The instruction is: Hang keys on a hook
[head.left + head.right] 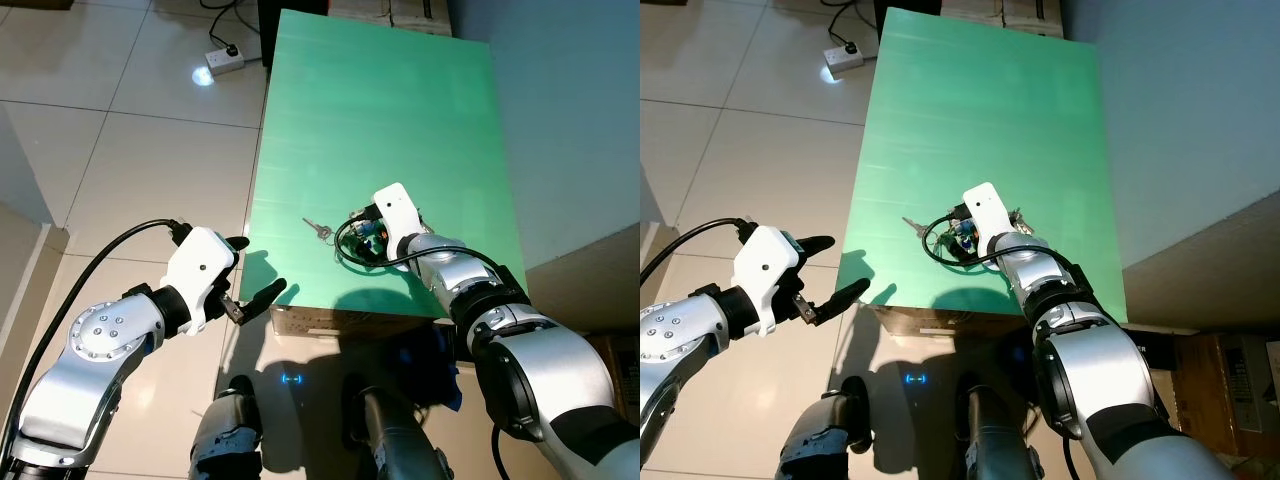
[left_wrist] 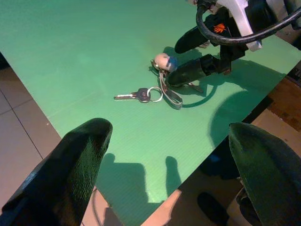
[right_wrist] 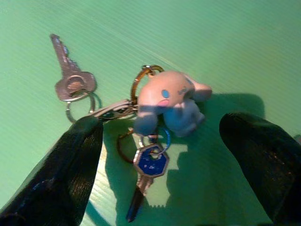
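A bunch of keys [image 3: 150, 165] lies on the green table top [image 1: 380, 120] near its front edge. It has a silver key [image 1: 318, 229] pointing left, a blue-headed key, rings, and a small white and blue figure charm [image 3: 169, 101]. My right gripper [image 1: 362, 240] is low over the bunch and open, with one black finger [image 3: 61, 174] on each side of the charm and nothing clamped. My left gripper [image 1: 264, 264] is open and holds nothing. It hovers off the table's near left corner, and the left wrist view looks towards the keys [image 2: 160, 89].
A white power strip [image 1: 225, 60] with a cable lies on the tiled floor at the far left. A blue-grey wall [image 1: 570, 120] runs along the table's right side. Boxes [image 1: 400, 15] stand beyond the far end. A cardboard box [image 1: 340, 322] sits under the front edge.
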You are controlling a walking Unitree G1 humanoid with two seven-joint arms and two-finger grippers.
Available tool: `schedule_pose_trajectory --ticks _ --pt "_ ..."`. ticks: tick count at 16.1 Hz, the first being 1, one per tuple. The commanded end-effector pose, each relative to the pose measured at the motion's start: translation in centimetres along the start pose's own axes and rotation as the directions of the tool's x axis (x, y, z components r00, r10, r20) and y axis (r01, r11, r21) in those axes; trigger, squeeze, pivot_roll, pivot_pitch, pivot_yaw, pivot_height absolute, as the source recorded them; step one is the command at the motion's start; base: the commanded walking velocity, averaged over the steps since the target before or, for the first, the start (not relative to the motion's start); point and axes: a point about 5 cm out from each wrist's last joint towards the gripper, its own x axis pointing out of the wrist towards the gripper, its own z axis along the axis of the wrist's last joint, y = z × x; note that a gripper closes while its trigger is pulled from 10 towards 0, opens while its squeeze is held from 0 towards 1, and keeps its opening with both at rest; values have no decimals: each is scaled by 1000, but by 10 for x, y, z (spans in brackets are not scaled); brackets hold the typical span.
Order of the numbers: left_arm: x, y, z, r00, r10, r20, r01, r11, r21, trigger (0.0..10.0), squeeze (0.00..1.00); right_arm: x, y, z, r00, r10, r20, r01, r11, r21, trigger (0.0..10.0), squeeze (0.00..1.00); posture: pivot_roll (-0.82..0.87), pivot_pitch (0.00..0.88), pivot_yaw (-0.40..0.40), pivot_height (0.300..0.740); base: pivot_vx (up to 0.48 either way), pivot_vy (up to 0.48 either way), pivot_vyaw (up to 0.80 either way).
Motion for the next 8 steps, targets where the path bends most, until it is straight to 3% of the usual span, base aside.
schedule_pose_trajectory --ticks 1,4,5,6,7,8 --pt "-1 -8 1 999 -44 -1 44 999 -4 10000 0 0 1 -6 1000 -10 -23 10 1000 -4 10000 0 113 395 -103 740 0 0 0" --pt "-1 -9 2 999 -41 5 41 999 6 10000 0 0 0 -5 1000 -17 -3 17 1000 25 10000 0 114 393 -103 740 0 0 0" --pt "0 -9 2 1000 -30 7 30 999 15 10000 0 0 0 -7 1000 -13 -2 13 999 52 5098 0 110 392 -100 740 0 0 0" --pt "0 -9 2 1000 -30 7 30 999 15 10000 0 0 0 -7 1000 -13 -2 13 999 52 5098 0 110 392 -100 740 0 0 0" --pt "1 -10 1 1000 -26 1 26 999 25 10000 0 -1 1 -10 1000 -4 -6 4 998 63 0 0 109 381 -94 740 0 0 0" --pt "1 -11 0 1000 -27 -2 27 999 28 10000 0 -1 1 -11 1000 1 -6 0 998 63 0 0 108 379 -94 740 0 0 0"
